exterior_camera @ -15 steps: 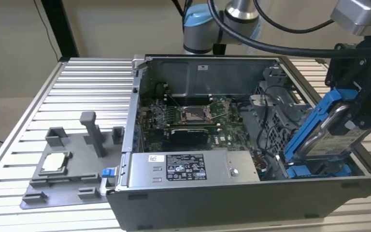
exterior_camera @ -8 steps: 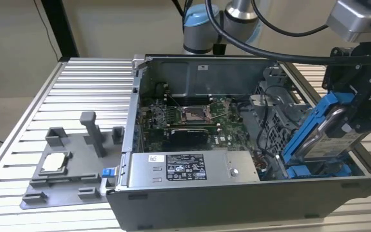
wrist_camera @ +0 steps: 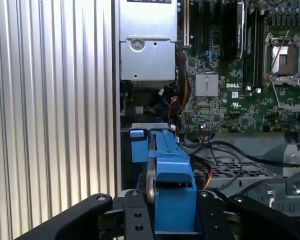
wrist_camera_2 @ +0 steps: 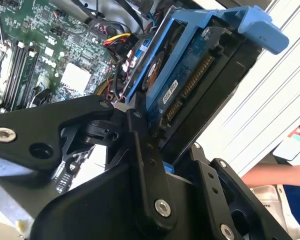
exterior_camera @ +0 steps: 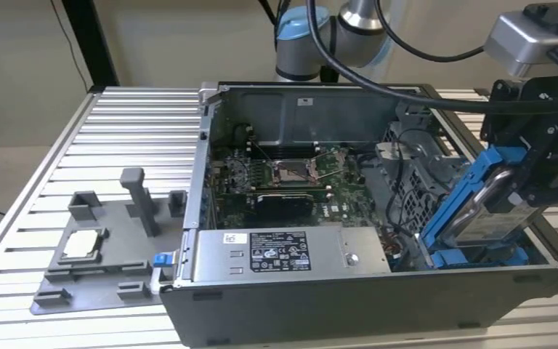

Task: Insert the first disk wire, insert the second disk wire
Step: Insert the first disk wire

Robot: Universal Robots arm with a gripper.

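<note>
My gripper (exterior_camera: 523, 190) is shut on a hard disk (exterior_camera: 481, 207) in a blue carrier, at the exterior view's right end of the open computer case (exterior_camera: 357, 305). The disk stands tilted over the drive bay, its lower end down among blue bay parts (exterior_camera: 478, 256). In both wrist views the black fingers (wrist_camera_2: 142, 150) clamp the carrier from two sides, gripper (wrist_camera: 174, 212) around disk (wrist_camera: 172, 172). The disk's connector edge (wrist_camera_2: 190, 82) is bare, with nothing plugged in. A yellow, red and black wire bundle (wrist_camera_2: 117, 39) lies beside the disk, wires (wrist_camera: 206, 176); I cannot tell which is a disk wire.
Inside the case lie the motherboard (exterior_camera: 279, 174) and a silver power supply (exterior_camera: 289, 251). A grey fixture plate with posts (exterior_camera: 104, 247) sits on the ribbed table at the exterior view's left. The arm's base (exterior_camera: 308, 36) stands behind the case. A person's arm (wrist_camera_2: 275, 175) shows beyond the case.
</note>
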